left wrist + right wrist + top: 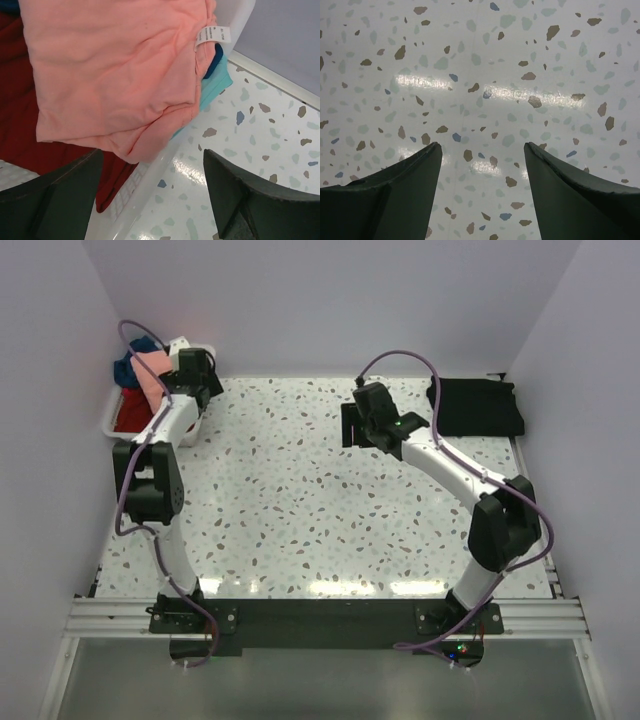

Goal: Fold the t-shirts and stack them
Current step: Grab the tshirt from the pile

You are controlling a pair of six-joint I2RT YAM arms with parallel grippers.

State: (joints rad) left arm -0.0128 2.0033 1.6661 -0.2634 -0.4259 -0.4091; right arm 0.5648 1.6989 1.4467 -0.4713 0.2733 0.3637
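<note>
Spread beneath everything: speckled terrazzo table [320, 520]. Stretched far forward to the white bin [108, 426] in the far left corner: left arm, with left gripper [152, 156] wide open and empty, poised just beside the salmon-pink t-shirt [115, 75] draped over the bin's rim. Arched toward mid-table: right arm, with right gripper [482, 146] partly open, holding nothing, pointed down at the tabletop. Folded flat in the far right corner, well apart from both: black t-shirt [478, 407]. Heaped in the bin around the pink one: red t-shirt [15, 125], teal t-shirt [216, 86], navy blue t-shirt [125, 370]. Sticking out from the pink cloth's edge: small white label [212, 36].
</note>
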